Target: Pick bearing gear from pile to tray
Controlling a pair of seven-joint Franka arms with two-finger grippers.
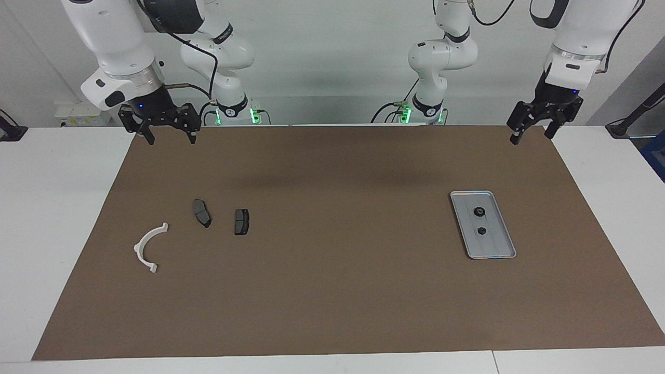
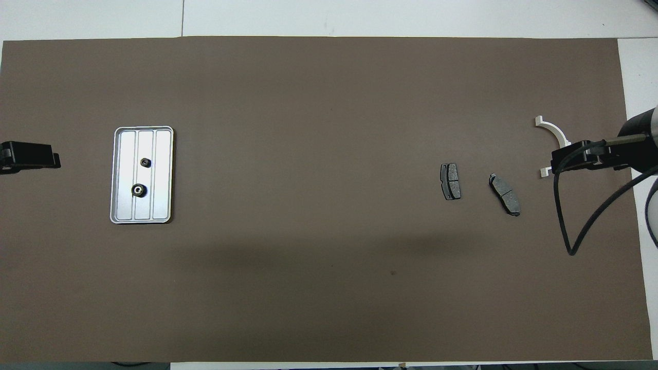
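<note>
Two black bearing gears [image 1: 478,211] lie in the tray [image 1: 506,250] toward the left arm's end of the tabletop. Both the left end effector [image 1: 533,133] and right end effector [image 1: 166,136] hang raised, open and empty (apparently parked clear); the brake pads [image 1: 202,212] look unwanted.

Two small black round gears [image 1: 478,211] [image 1: 482,230], apparently toothed, are counted in one ridged silver metal tray [image 1: 503,248]; two dark grey brake pads [image 1: 201,212] [image 1: 241,221] and one white curved plastic arc [image 1: 146,248] are counted on the brown mat [image 1: 332,301].
</note>
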